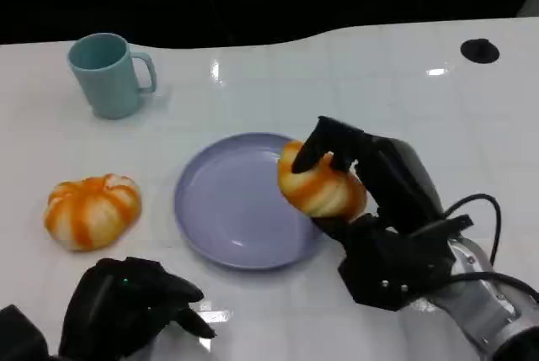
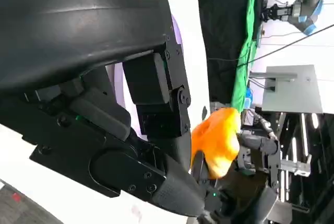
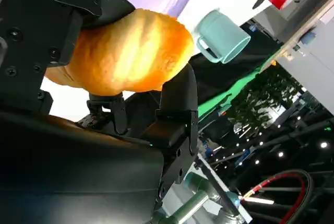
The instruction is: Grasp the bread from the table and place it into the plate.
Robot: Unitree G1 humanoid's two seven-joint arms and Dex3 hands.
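The right hand [image 1: 354, 209] is grasping the bread [image 1: 320, 184] at frame centre, over the plate [image 1: 227, 209] rim; it looks soft and light, best cradled around its sides.

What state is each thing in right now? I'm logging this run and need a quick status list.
bread: held by the right hand, over the plate's right rim.
plate: flat on the table, nothing lying in it.
mug: upright, handle to the right.
second orange bun: on the table left of the plate, untouched.
left hand: holds nothing, fingers curled.
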